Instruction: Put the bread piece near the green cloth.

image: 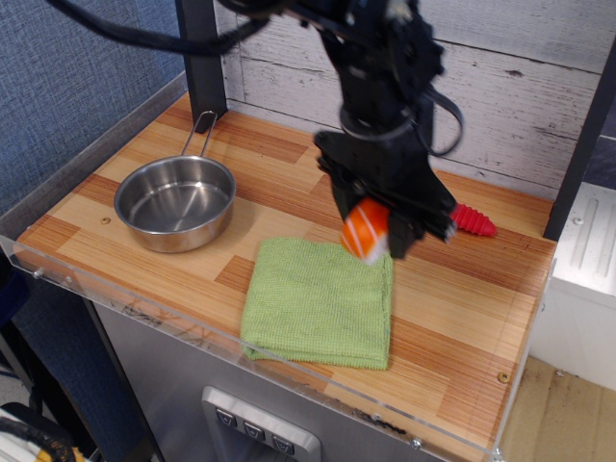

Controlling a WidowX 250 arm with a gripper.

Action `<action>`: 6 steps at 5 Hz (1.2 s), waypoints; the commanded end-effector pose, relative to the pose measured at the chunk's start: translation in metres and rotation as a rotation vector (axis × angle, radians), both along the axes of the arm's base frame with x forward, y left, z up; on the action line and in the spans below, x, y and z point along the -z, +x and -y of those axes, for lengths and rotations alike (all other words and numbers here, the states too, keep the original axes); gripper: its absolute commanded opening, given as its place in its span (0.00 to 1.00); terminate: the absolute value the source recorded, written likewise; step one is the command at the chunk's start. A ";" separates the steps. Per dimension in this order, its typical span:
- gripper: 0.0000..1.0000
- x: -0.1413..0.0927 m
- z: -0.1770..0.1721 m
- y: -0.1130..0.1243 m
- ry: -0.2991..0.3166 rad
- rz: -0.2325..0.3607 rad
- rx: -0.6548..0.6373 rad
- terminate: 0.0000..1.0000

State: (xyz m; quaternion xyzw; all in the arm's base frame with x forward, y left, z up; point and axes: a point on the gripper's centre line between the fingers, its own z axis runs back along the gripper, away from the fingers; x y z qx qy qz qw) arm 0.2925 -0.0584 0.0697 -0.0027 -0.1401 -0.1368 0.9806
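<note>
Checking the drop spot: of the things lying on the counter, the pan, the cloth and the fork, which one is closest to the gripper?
The green cloth. The gripper, holding the bread piece, is right at its far right corner; the steel pan sits far left, and only the fork's red handle tip shows.

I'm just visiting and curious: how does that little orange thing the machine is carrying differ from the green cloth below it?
The bread piece is small, rounded and orange with a white base; the green cloth is wide, flat, square and light green. The bread piece is held in the air by the gripper; the green cloth lies folded on the wooden table. Both are near the middle of the table.
</note>
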 end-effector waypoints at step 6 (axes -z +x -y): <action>0.00 0.055 0.035 -0.014 0.047 -0.092 0.160 0.00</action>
